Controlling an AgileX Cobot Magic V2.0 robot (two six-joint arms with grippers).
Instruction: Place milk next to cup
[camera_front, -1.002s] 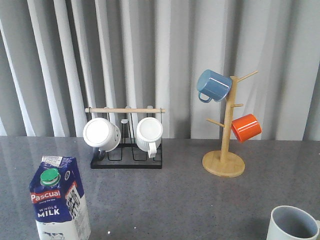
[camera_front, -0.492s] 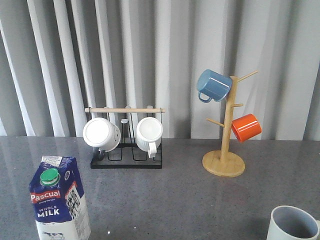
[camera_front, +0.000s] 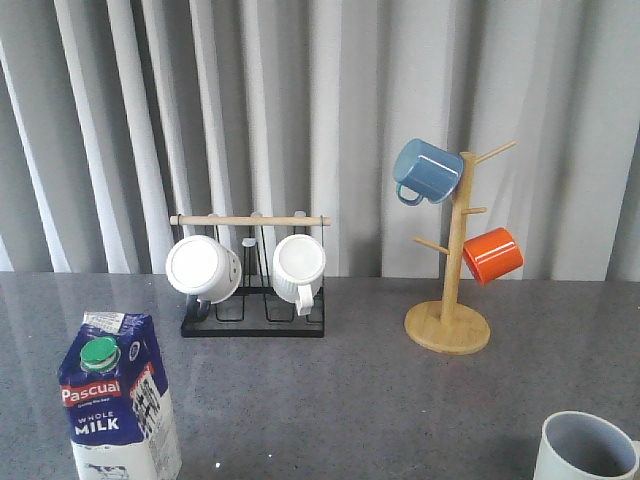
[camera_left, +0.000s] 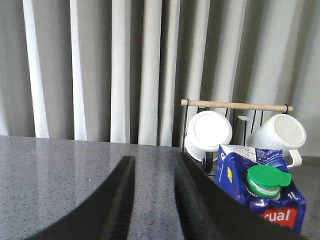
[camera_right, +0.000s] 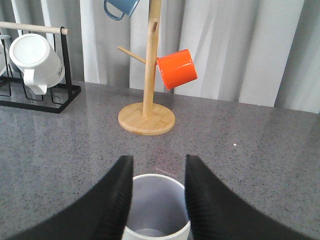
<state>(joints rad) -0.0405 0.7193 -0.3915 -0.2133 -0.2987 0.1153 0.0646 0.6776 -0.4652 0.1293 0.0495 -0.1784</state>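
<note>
The milk (camera_front: 118, 405), a blue-and-white carton with a green cap, stands upright at the near left of the grey table. In the left wrist view the milk (camera_left: 260, 192) is beside my left gripper (camera_left: 155, 158), which is open and empty with only bare table between its fingers. The cup (camera_front: 588, 450), pale with a grey inside, stands at the near right corner, cut off by the frame edge; its lettering is hidden. In the right wrist view the cup (camera_right: 155, 205) shows between the fingers of my open right gripper (camera_right: 159, 159). Neither gripper shows in the front view.
A black rack with a wooden bar (camera_front: 252, 322) holds two white mugs at the back left. A wooden mug tree (camera_front: 448, 325) at the back right carries a blue mug (camera_front: 427, 170) and an orange mug (camera_front: 492, 254). A grey curtain hangs behind.
</note>
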